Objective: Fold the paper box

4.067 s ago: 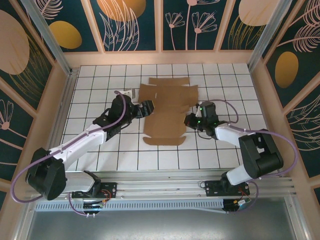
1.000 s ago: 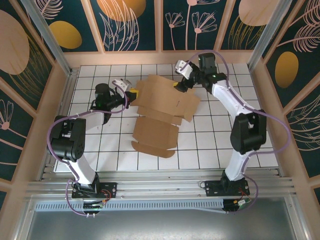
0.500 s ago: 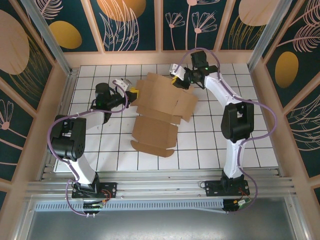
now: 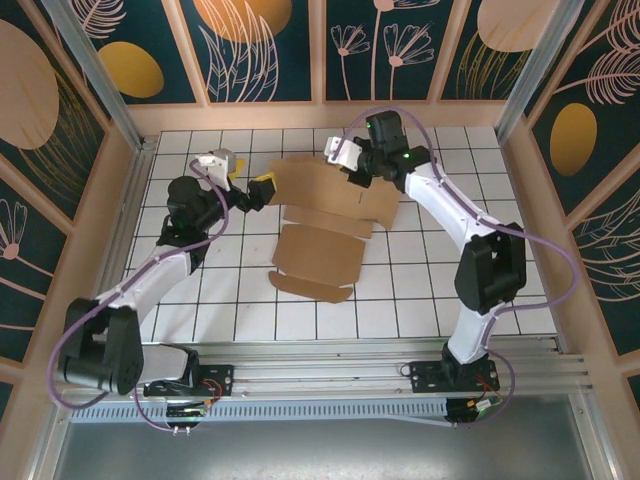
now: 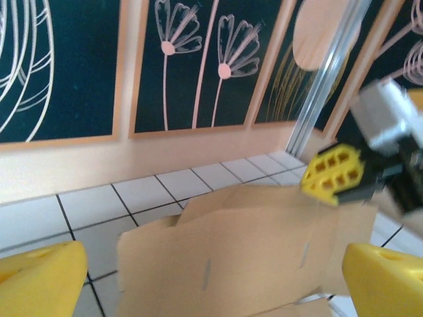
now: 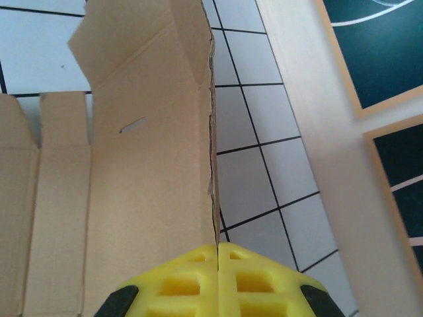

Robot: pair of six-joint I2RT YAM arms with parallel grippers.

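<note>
Pinching the raised far flap of the paper box [image 4: 318, 225] mid-table [image 4: 440, 290], the right gripper [image 6: 218, 249] is clamped on its edge; the wrist view proves it, overhead can't. Beside the sheet, the left gripper [image 4: 258, 186] gapes wide. Best to fold slowly along the crease.

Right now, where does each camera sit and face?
Top external: above and behind the bases, looking down on the flat brown cardboard sheet; left arm and right arm show.
Left wrist: low, facing across the sheet toward the back wall; own yellow jaws open at lower corners.
Right wrist: looking down a raised flap; own jaws shut on its edge.
Shared: top and left wrist show the right jaws.
</note>
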